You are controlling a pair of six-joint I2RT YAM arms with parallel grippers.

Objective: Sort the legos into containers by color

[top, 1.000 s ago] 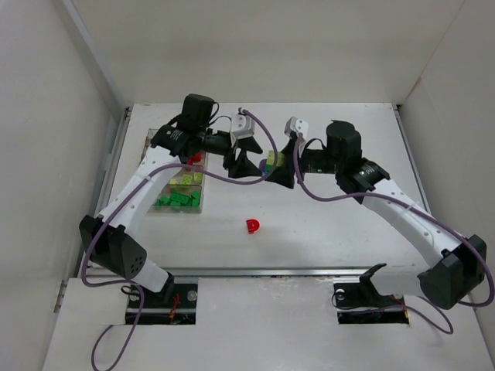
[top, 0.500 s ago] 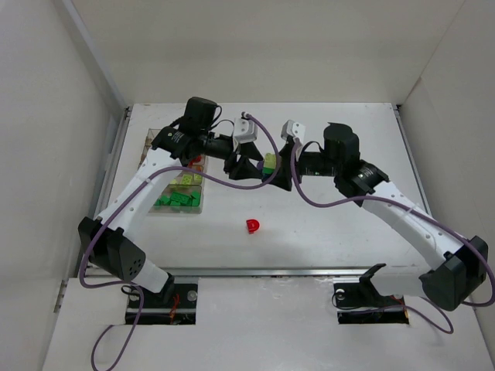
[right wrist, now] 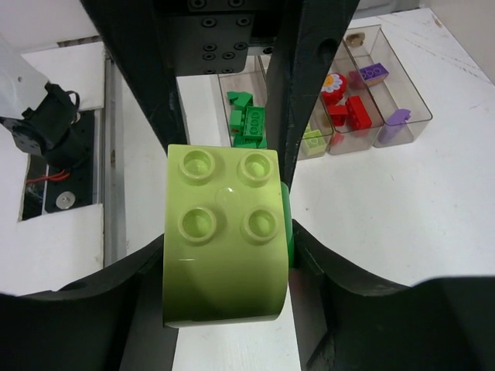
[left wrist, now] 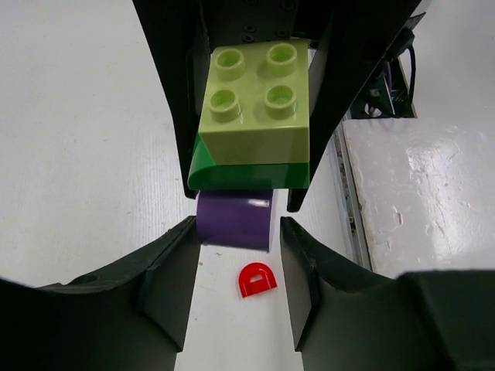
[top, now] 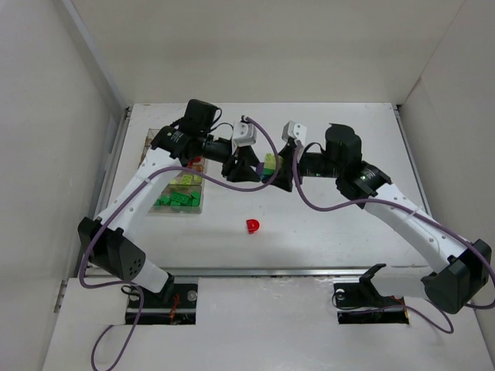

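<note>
A short stack of plastic lego bricks (top: 269,166) hangs above the middle of the white table (top: 340,224), its long axis roughly upright and studs facing up: a yellow-green square brick (left wrist: 254,93) on top, a dark green brick (left wrist: 247,176) beneath, a purple brick (left wrist: 234,220) lowest; the right gripper (right wrist: 228,270) is clamped on the stack's upper part; the left gripper (left wrist: 237,232) straddles the purple brick, jaws slightly apart, a sliver of gap on one side; a red D-shaped piece (top: 253,225) lies nearer; the clear compartmented box (top: 203,202) sits at the left.

White table (top: 332,224) bears the divided clear box (top: 203,204); one red D-shaped piece (top: 253,225) loose
</note>
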